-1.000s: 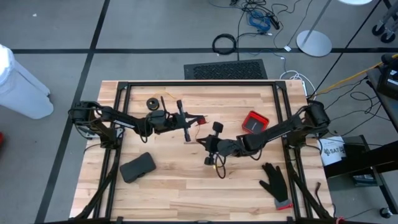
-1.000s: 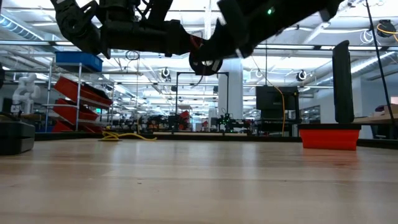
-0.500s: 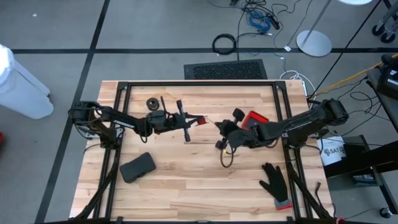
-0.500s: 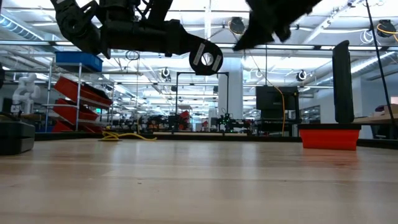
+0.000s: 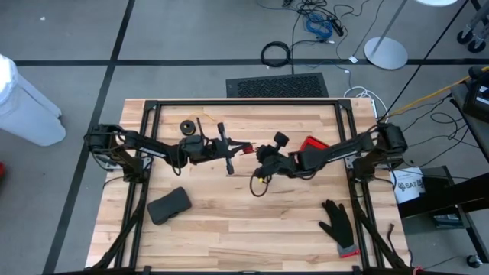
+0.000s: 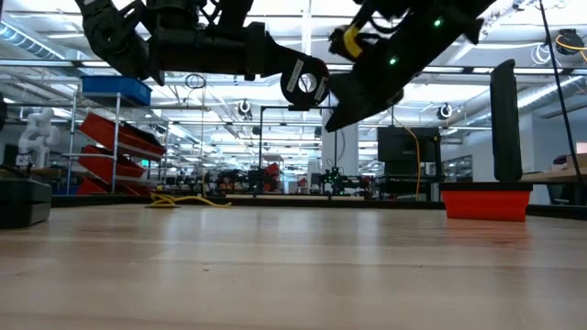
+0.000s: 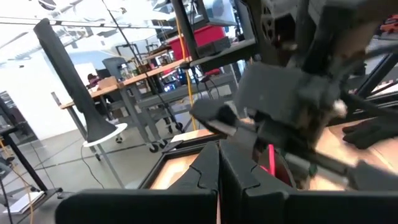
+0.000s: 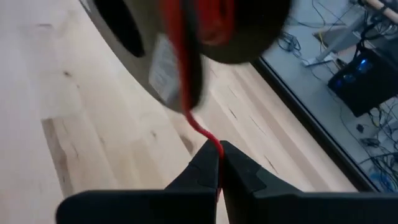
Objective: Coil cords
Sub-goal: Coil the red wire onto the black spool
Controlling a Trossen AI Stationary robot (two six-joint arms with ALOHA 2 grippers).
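A small black spool [image 6: 304, 84] wound with the red cord [image 8: 198, 124] hangs in mid-air over the table's middle, at the tip of my left gripper [image 5: 238, 147], which is shut. My right gripper [image 8: 219, 152] is shut on the red cord just below the spool [image 8: 211, 25]; in the high view it [image 5: 259, 156] stands right beside the left one. A second black spool [image 5: 187, 126] lies flat on the table at the far left; its cord does not show clearly. My left gripper holds the red cord's spool [image 6: 304, 84] at its fingertips, coming in level from the table's left. The spool is lifted clear of the table. Which part of the spool the fingers [image 7: 208, 168] have, I cannot tell. My right gripper pinches the red cord [image 8: 214, 144] between its two fingertips, a short way from where it leaves the spool. The fingers come from the table's right, slanting down. The cord runs in a short, nearly straight line from the spool to the fingers.
A red bin [image 5: 313, 149] stands just right of the grippers. A black glove [image 5: 336, 221] lies near the front right and a dark flat pouch [image 5: 170, 205] near the front left. A black frame [image 5: 244, 102] runs along the table's edges.
My right gripper has swung from near the table's middle toward the red bin, rising clear of the spool. It has then come back left to the spool, tipped more downward. It now stands nearer the far edge than a second ago.
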